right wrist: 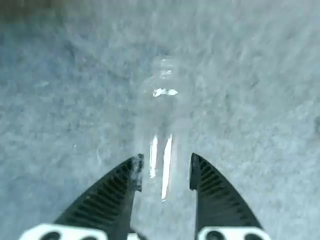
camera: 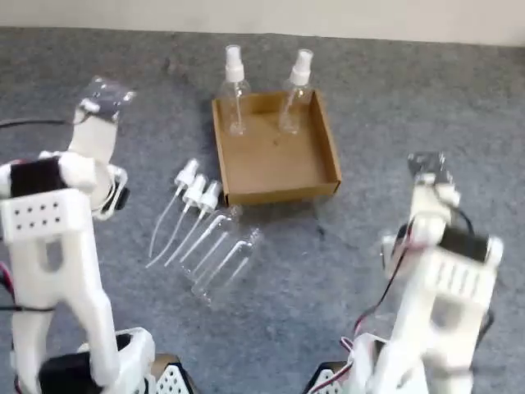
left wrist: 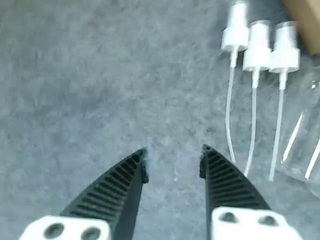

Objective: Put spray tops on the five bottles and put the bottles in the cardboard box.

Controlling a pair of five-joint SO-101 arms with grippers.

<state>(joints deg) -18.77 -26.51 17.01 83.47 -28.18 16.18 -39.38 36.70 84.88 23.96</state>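
— What's the surface like from where you stand?
— A grey covering [camera: 394, 98], felt-like and mottled, lies across the whole table. It runs back to a pale wall [camera: 369, 16] along the far side. A black cable [camera: 33, 123] comes in from the edge by the left arm [camera: 49, 222].
— And the box?
— The cardboard box [camera: 283, 190] sits mid-table toward the far side, shallow and open on top. The first capped bottle [camera: 235, 103] and the second capped bottle [camera: 294, 103] stand upright inside it at the far wall, apart from each other.
— The loose parts?
— Three spray tops [camera: 197, 190] lie side by side on the covering, just off the box's near corner on the left arm's side. Their tubes point back toward the arms. Just beside them a pair of uncapped bottles [camera: 212, 240] lies flat, one against the other, necks toward the box.
— And the tools?
— The left gripper [left wrist: 174, 148] is part open over bare covering, with the spray tops a little beyond it. The right gripper [right wrist: 166, 157] has the fifth bottle [right wrist: 165, 100] right at it, uncapped, neck pointing away. Whether it is pinching that bottle or loose around it, I cannot tell. The right arm [camera: 443, 271] stands across the box from the loose parts.
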